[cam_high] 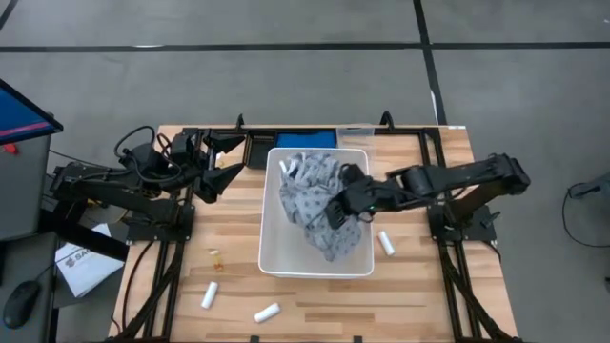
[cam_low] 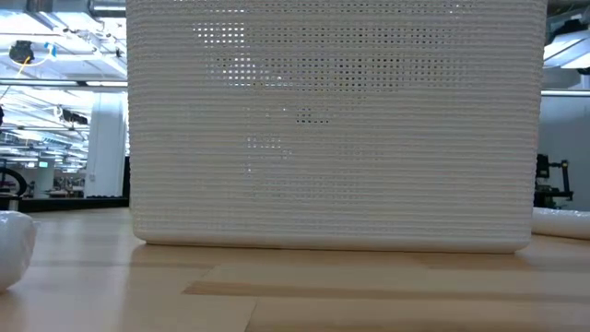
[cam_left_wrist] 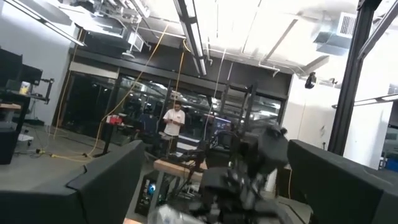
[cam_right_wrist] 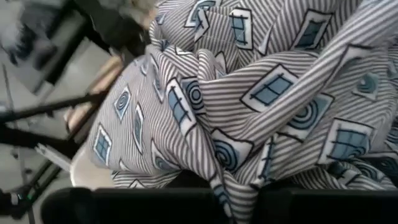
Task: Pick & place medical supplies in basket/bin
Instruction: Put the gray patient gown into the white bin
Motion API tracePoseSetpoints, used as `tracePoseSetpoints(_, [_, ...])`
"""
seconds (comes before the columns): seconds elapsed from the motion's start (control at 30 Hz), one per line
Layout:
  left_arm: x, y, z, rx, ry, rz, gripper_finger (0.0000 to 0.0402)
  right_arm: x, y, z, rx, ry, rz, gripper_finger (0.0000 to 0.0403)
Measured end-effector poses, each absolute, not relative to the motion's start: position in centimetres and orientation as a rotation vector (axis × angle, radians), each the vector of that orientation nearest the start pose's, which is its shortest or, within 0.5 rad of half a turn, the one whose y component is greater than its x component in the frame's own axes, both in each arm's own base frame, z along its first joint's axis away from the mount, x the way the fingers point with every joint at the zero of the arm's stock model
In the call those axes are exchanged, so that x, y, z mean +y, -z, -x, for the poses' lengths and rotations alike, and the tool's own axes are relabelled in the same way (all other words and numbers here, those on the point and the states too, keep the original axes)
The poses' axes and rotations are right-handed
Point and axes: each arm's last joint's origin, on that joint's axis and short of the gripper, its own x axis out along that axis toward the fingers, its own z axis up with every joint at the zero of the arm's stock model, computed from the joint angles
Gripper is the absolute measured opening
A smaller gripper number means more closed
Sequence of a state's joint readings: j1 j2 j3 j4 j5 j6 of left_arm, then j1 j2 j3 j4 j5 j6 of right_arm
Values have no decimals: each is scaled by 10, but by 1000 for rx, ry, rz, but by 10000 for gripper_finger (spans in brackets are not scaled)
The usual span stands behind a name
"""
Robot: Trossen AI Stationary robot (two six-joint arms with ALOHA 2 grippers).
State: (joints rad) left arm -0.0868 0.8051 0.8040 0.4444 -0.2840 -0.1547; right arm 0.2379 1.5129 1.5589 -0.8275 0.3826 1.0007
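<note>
Right gripper (cam_high: 335, 211) is over the white tub (cam_high: 271, 250), reaching in from the right side of the table, fingers clamped on the grey patterned fabric (cam_high: 310, 195). The fabric bunches directly under and around the fingertips; most of it lies inside the tub, spread from the far end toward the middle. In the right wrist view the cloth (cam_right_wrist: 261, 93) fills the picture right at the fingers, showing fine stripes with blue squares and ringed circles.

Left gripper (cam_high: 221, 162) is parked at the table's far left corner, well apart from the tub, fingers spread wide and holding nothing.

3 white rolls lie on the wooden table (cam_high: 419, 286) outside the tub: 1 (cam_high: 386, 243) just beside the tub's right wall near the right arm, 1 (cam_high: 209, 295) at the near left, 1 (cam_high: 266, 312) near the front edge. A blue item (cam_high: 305, 139) sits just behind the tub's far end.

The low view shows the tub's wall (cam_low: 332, 129) across nearly the whole picture, with a roll's end (cam_low: 14, 247) at left and another (cam_low: 562, 221) at right.
</note>
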Motion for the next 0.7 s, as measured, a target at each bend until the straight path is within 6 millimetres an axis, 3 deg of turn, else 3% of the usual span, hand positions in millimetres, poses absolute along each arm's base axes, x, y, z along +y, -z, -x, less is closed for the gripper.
tracePoseSetpoints(0.3, [-6, -394, -168, -450, -161, 233, 387, 61, -359, -322, 655, 464, -701, 25])
tracePoseSetpoints(0.7, [-6, -394, -168, -444, -174, 187, 387, 52, -391, -296, 570, 389, -682, 183])
